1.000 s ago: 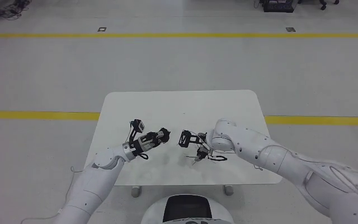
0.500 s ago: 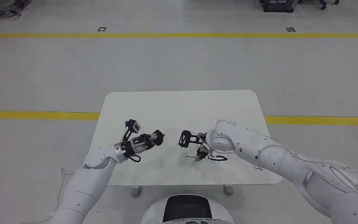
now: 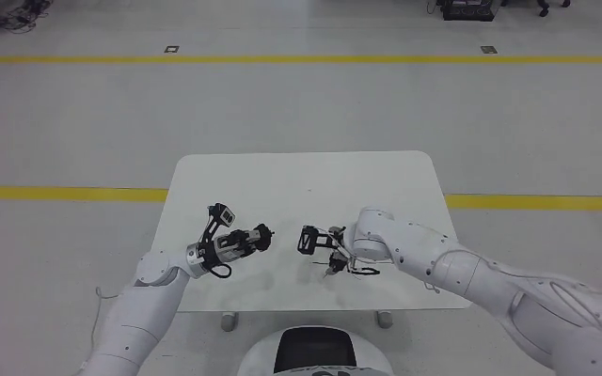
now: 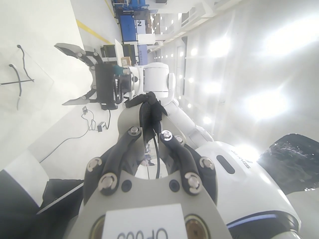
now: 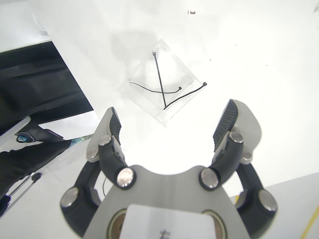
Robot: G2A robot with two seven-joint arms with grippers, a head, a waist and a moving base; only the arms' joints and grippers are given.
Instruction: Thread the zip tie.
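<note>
- Over the white table [image 3: 301, 179], the left gripper [image 4: 149, 115] faces the other arm, ribbed black pads pressed together on a bulky black object.
- Opposite, the right gripper [image 5: 172, 115] tilts downward, grey fingers spread wide.
- Below it, three slim black ties [image 5: 159, 78] lie crossed in a clear square tray [image 5: 144, 100], one head overhanging the edge.

Table [image 3: 301, 169]: white, rounded corners.
Floor [image 3: 301, 103]: pale grey, glossy, all round the table.
Yellow floor lines, two: near line [image 3: 75, 194] running under the table; far line [image 3: 282, 59] well beyond it.
Blue racks [image 4: 129, 26]: far from the table.
Ceiling lights [image 4: 269, 100]: bright, in rows.
</note>
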